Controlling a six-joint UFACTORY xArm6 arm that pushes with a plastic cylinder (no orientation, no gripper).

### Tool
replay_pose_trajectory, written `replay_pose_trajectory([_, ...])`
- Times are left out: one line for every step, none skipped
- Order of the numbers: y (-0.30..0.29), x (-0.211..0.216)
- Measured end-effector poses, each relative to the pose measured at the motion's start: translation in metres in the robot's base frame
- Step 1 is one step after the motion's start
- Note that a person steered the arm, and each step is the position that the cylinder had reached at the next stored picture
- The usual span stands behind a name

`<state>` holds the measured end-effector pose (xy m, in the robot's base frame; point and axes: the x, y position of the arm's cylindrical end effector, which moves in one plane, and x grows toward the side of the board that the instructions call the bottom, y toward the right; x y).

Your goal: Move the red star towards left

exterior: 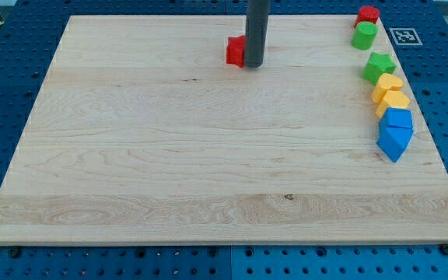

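Rod stood upright; my tip (253, 65) rested on the board (208, 155), touching the red star (236, 50) just to its left; it held nothing.

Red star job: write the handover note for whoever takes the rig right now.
No pincer here; my tip sits against the view's right side of the red star, near the board's top centre.
Done: tip placed for a leftward push.
Left: slide the star toward the view's left; open board lies that way.
The other blocks, including a green star, sit along the view's right edge, out of the way.
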<state>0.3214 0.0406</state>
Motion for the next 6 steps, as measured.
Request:
replay_pose_trajectory([-0.001,0.0])
replay_pose_trajectory([0.033,0.0])
replay_pose_trajectory([0.029,-0.029])
replay_pose_trajectory([-0.009,-0.028])
replay_pose_trajectory([-0.013,-0.022])
replay_pose_trajectory([-0.013,-0.022])
